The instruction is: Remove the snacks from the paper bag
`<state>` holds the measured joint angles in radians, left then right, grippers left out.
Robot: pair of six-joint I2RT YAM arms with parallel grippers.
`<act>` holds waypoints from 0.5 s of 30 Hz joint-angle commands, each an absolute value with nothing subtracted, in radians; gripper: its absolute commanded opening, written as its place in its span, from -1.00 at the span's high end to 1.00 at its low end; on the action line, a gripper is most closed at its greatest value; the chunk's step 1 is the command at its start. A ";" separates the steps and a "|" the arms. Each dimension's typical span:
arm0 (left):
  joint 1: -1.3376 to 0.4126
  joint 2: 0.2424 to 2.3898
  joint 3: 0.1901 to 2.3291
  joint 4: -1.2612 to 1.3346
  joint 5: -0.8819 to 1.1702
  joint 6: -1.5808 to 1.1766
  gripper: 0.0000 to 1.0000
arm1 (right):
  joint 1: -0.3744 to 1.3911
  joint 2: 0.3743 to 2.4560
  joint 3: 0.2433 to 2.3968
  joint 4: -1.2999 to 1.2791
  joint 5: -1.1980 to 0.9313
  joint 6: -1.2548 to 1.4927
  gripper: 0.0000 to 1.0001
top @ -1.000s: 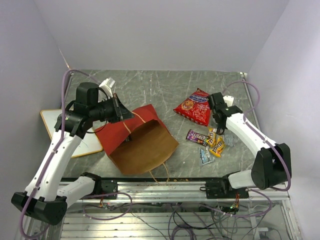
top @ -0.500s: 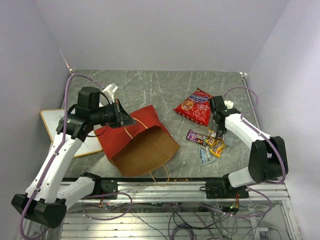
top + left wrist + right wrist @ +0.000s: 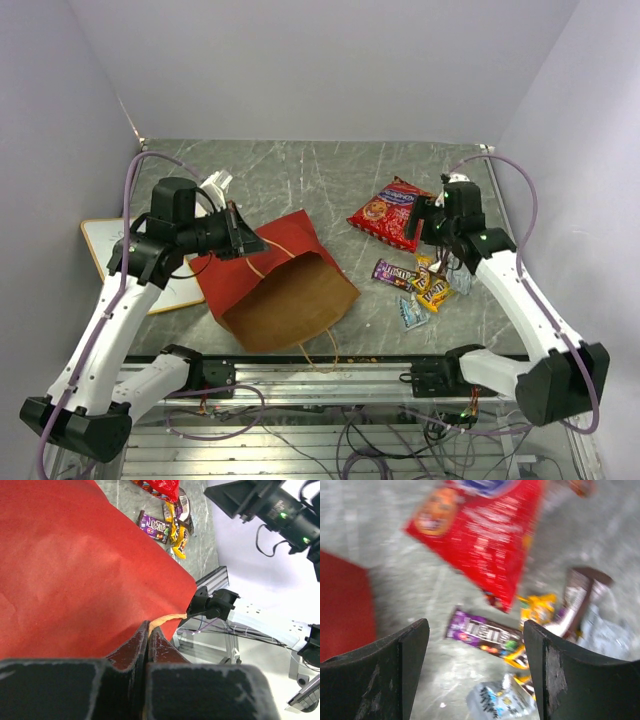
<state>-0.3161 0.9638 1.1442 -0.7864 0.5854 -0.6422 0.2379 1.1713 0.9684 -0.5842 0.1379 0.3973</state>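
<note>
At the far left a whiteboard [image 3: 108,250] lies on the table [image 3: 300,170], partly under the left arm. The left gripper [image 3: 149,630] has its fingers pinched tight on the cord handle of the paper bag [image 3: 280,285], holding up the red panel. The bag lies on its side left of centre, with its mouth gaping toward the near edge. The brown inside that shows holds nothing, though the far end under the raised red panel is hidden.

To the right of the bag the snacks are out on the table. The red chip bag [image 3: 390,213] is farthest. Nearer lie a purple packet [image 3: 392,272], yellow packets [image 3: 433,292], a brown packet [image 3: 577,595] and a pale blue packet [image 3: 411,313], bunched close together. The right gripper [image 3: 475,627] hovers over this pile with its fingers spread wide and nothing between them.

The emptying looks all but finished. What seems left is for the right gripper to pick from the snack pile while the left one keeps hold of the bag.
</note>
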 commanded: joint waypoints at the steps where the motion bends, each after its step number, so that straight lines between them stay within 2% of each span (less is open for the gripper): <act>1: -0.315 0.946 1.172 -0.811 0.552 -0.627 0.86 | 0.304 1.065 0.919 -0.355 -0.225 0.249 -0.52; 3: -0.315 0.946 1.178 -0.820 0.533 -0.627 0.86 | 0.400 1.022 0.872 -0.250 -0.294 0.202 -0.52; 8: -0.315 0.934 1.174 -0.842 0.486 -0.630 0.86 | 0.653 1.019 0.844 -0.081 -0.288 0.150 -0.53; 15: -0.314 0.920 1.173 -0.839 0.453 -0.644 0.86 | 0.922 1.021 0.774 0.136 -0.365 -0.242 -0.49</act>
<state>-0.3161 0.9394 1.1484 -0.8333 0.4923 -0.6430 0.8337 1.0229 0.8104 -0.0368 -0.2718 0.0410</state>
